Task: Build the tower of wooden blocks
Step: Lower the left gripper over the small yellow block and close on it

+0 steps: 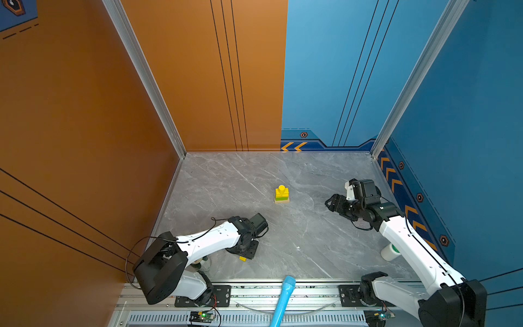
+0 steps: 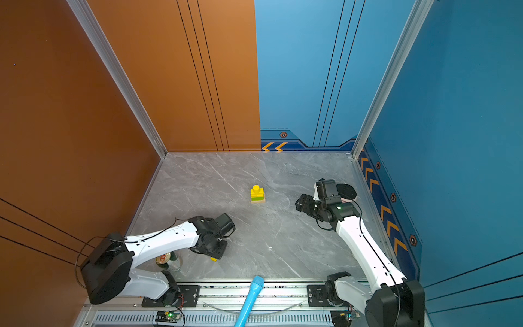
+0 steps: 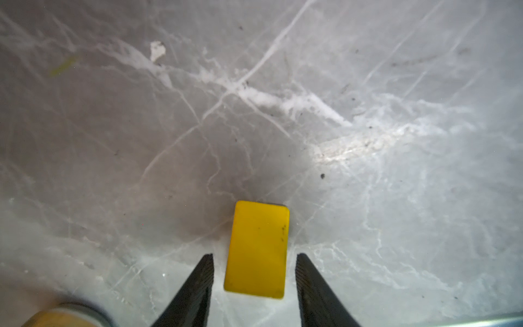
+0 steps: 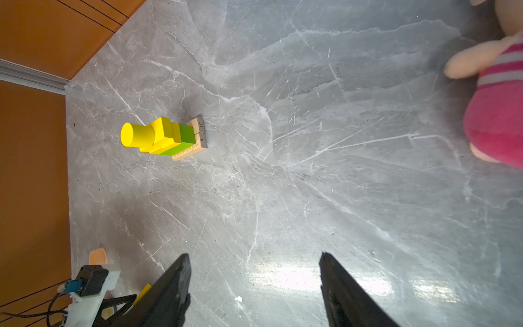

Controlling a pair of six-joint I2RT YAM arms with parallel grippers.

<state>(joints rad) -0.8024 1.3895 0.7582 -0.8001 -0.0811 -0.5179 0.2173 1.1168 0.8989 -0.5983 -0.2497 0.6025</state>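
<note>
While straddling 1 yellow block flat on table near its front edge, left gripper: released, gaps both sides. Likewise released, empty, above table: right gripper. Mid-table, well apart from both: tower, yellow cylinder topmost.

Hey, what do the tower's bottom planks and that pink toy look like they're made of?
The bottom planks look like bare, unpainted wood: matte tan faces with printed marks. The pink toy looks like soft plush fabric: a fuzzy surface, rounded shape and pale stripes.
</note>
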